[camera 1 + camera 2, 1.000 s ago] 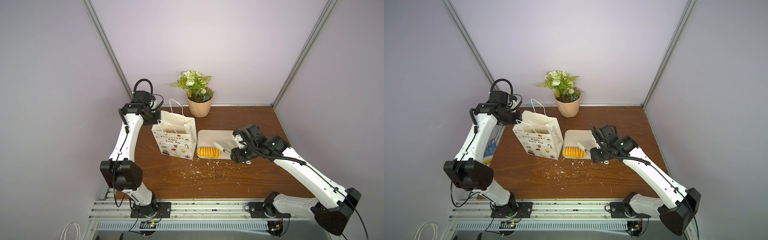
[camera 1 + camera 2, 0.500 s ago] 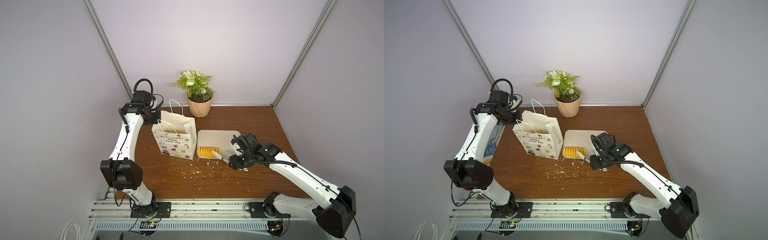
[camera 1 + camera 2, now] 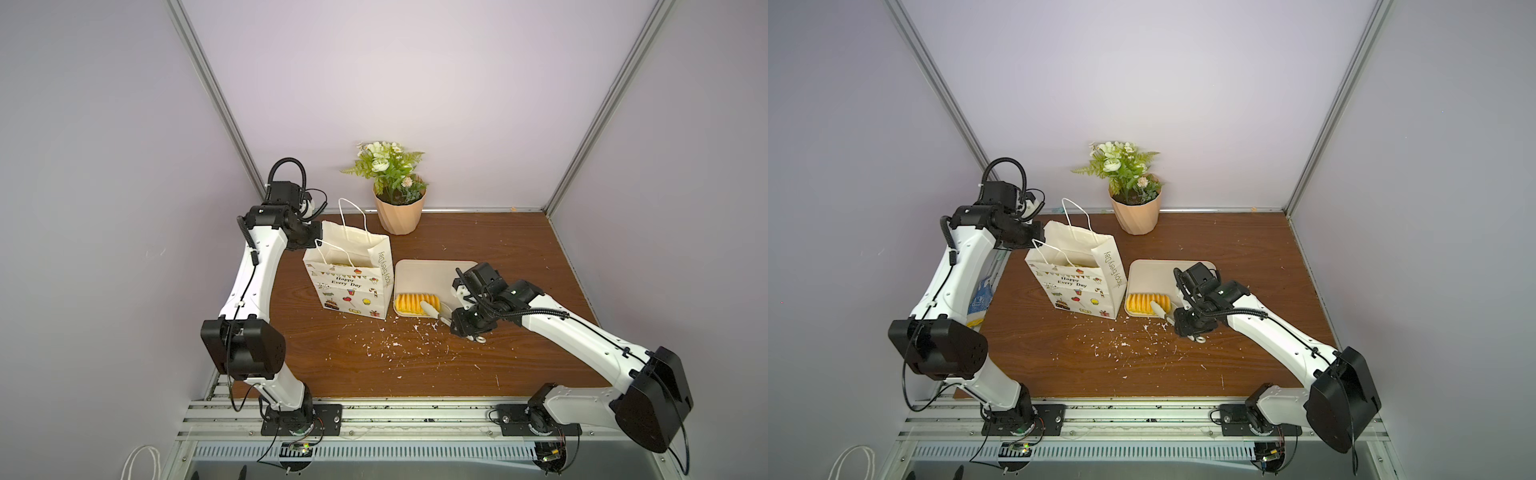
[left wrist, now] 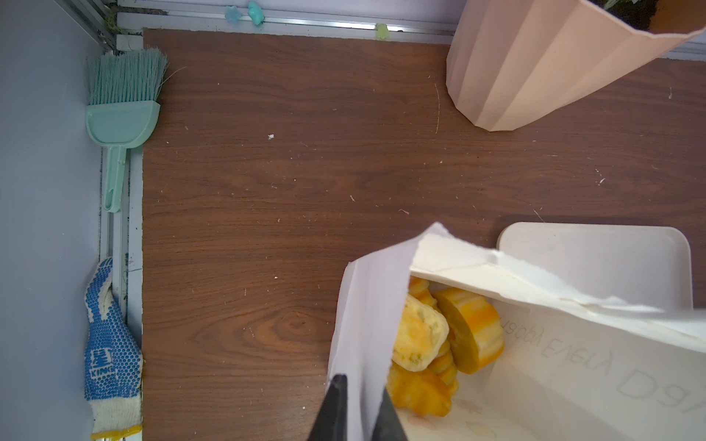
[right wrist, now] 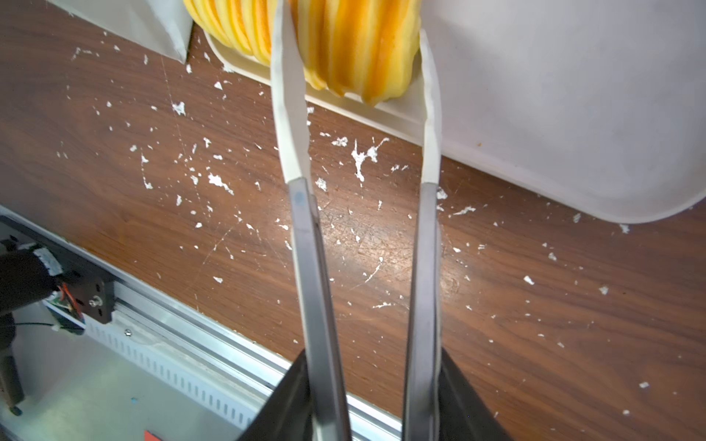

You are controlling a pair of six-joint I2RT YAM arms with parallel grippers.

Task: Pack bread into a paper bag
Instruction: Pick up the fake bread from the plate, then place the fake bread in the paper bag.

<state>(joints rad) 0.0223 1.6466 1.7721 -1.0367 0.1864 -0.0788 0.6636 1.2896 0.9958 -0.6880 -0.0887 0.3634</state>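
Note:
One ridged golden loaf of bread (image 3: 413,303) (image 3: 1144,302) lies at the near edge of the beige tray (image 3: 428,274). My right gripper (image 3: 465,322) (image 5: 372,401) is shut on a pair of metal tongs (image 5: 305,248). Their white tips sit on either side of one end of the loaf (image 5: 355,42), against it. The white paper bag (image 3: 353,282) (image 3: 1075,278) stands open left of the tray. My left gripper (image 3: 309,239) (image 4: 361,385) is shut on its rim (image 4: 366,305). Several yellow pastries (image 4: 420,332) lie inside the bag.
A peach flowerpot (image 3: 399,214) stands behind the bag and tray. White crumbs (image 3: 395,345) are scattered over the brown table in front. A teal brush (image 4: 122,110) and a blue glove (image 4: 110,343) lie along the left edge.
My right arm moved forward and left, bringing the tongs down to the loaf. The tong tips have narrowed onto it. The left arm and bag stayed still.

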